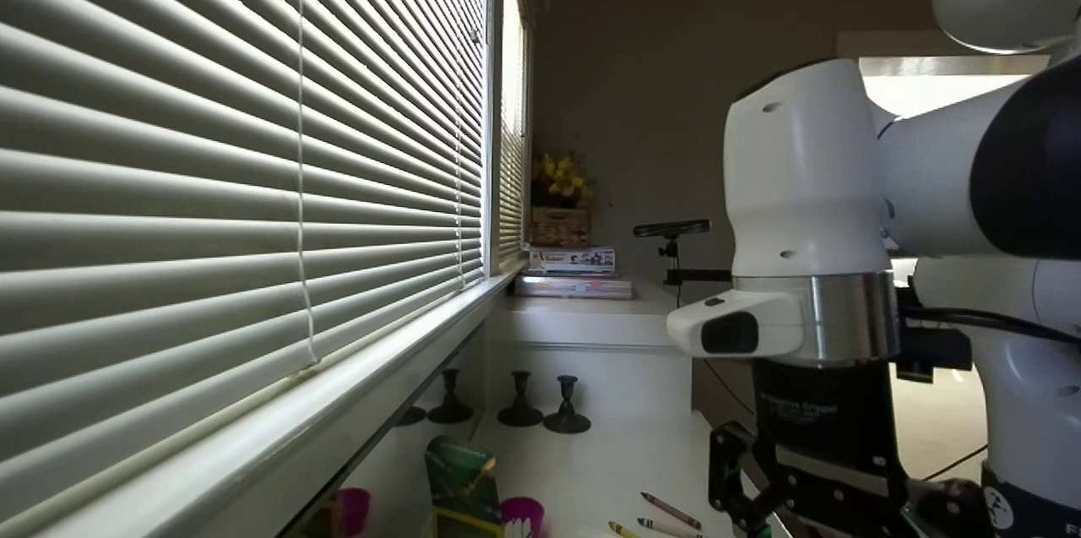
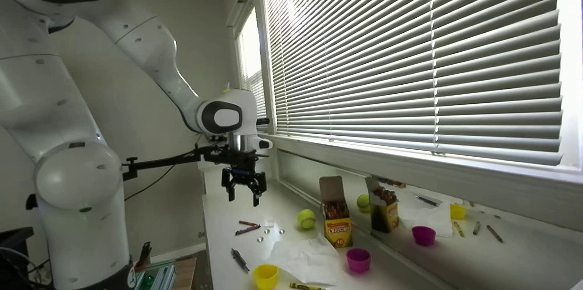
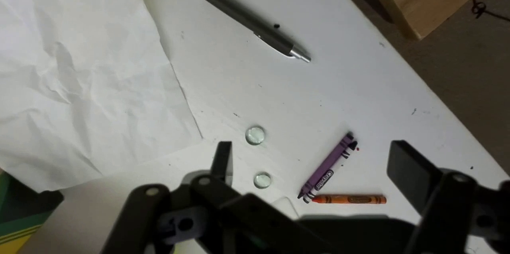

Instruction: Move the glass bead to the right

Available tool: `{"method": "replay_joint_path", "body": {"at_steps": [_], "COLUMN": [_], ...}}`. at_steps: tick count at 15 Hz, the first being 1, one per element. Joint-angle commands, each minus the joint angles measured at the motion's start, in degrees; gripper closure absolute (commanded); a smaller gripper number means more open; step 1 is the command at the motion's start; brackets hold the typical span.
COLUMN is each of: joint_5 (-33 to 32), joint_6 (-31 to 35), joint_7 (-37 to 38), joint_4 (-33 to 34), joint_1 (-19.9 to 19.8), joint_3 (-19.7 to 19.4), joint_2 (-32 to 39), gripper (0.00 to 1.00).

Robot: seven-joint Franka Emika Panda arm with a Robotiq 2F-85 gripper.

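Observation:
Clear glass beads lie on the white counter. Two show in the wrist view: a glass bead (image 3: 255,135) and a second glass bead (image 3: 262,180) just inside the left finger. Three show in an exterior view, a left bead (image 2: 260,239), a middle bead (image 2: 267,231) and a right bead (image 2: 282,231); the third is hidden in the wrist view. My gripper (image 3: 314,166) is wide open and empty, above the counter. It also hangs above the counter, fingers down, in an exterior view (image 2: 243,199). Beads and crayons appear between its fingers from above, none touched.
A purple crayon (image 3: 326,164), an orange crayon (image 3: 350,199), a pen (image 3: 251,18) and crumpled paper (image 3: 99,86) lie nearby. A tennis ball (image 2: 306,219), crayon box (image 2: 338,231), yellow cup (image 2: 265,276) and magenta cup (image 2: 358,260) stand around. A mirrored panel backs the counter.

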Motion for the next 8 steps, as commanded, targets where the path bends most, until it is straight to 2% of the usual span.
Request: {"method": "replay_joint_path", "body": {"at_steps": [1, 5, 8], "joint_5": [1.3, -0.4, -1.6], "joint_6": [7.2, 17.3, 22.3], "joint_7": [-3.0, -3.1, -2.7], "joint_4": [1.3, 1.2, 2.2], "joint_1": [0.9, 0.0, -1.3], "joint_3": [1.9, 4.5, 5.7], "joint_2": [7.8, 14.3, 19.3], "gripper": [0.0, 0.0, 0.0]}}
